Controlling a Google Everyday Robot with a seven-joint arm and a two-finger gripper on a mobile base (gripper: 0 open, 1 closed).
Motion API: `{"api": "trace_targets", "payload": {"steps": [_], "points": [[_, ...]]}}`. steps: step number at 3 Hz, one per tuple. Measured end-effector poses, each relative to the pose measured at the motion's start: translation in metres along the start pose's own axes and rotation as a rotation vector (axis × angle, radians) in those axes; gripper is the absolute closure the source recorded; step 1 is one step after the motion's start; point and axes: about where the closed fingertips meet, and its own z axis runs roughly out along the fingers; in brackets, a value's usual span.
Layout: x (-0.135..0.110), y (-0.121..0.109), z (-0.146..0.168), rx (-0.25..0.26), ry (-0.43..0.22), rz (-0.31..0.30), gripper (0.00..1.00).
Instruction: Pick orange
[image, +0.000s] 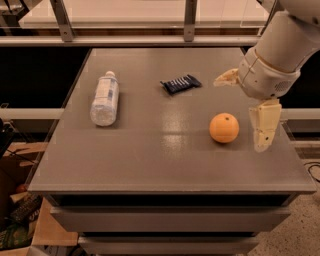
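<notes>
**Approach stage, no grasp yet.** The grey surface (150, 165) carried 3 things. The claw (242, 112) hung over its right side, fingers spread open and holding nothing. A clear bottle (105, 99) lay on its side at the left, well apart. The orange (224, 128) sat right of centre, just beside the claw's lower finger and untouched. A dark snack bar (181, 83) lay behind it. The next move probably called for bringing the claw left until its fingers straddled the orange, then closing. Metal uprights stood behind the surface, and cardboard lay on the floor at lower left.
</notes>
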Motion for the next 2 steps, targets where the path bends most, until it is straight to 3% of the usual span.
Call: {"api": "trace_targets", "payload": {"steps": [1,2], "points": [[-0.004,0.001,0.018,-0.032,-0.005,-0.054,0.0],[-0.006,0.002,0.029,-0.056,-0.013,-0.083,0.18]]}}
